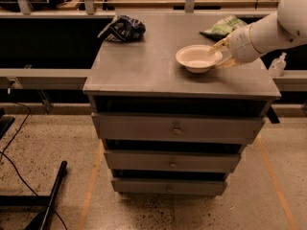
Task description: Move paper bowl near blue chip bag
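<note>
The gripper [217,58] has its fingers spread around the right rim of the paper bowl [196,57] on the table [144,71], so a weak pinch could drop it before the far-off blue chip bag [123,28].

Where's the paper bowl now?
The paper bowl sits right of centre on the cabinet top, in front of the green chip bag, end effector at its right rim.

Dim warm light fr. above; jaws by paper bowl [194,56] rim glow amber.
</note>
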You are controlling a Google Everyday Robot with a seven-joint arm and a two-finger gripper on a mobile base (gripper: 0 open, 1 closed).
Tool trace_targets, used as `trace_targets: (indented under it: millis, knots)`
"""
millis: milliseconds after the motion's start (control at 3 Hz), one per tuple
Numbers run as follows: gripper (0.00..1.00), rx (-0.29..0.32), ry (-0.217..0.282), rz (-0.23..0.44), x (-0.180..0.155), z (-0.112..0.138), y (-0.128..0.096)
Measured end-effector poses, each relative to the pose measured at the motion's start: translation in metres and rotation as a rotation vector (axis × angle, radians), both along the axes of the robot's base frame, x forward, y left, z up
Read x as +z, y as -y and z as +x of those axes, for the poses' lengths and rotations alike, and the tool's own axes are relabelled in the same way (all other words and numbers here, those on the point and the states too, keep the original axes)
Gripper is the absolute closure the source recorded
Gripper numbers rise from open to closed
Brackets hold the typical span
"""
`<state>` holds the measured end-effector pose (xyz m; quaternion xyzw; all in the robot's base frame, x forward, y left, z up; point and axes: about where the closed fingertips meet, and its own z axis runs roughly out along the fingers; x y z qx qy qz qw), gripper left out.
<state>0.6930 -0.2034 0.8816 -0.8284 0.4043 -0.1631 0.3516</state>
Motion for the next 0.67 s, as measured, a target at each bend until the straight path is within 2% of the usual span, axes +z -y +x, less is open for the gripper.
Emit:
trace_targets:
  millis: [333,667]
  knots:
    - [0.88,0.008,0.01,-0.002,0.003,-0.002,-0.004]
    - [1.0,0.012,0.031,0.023,0.016,0.0,-0.01]
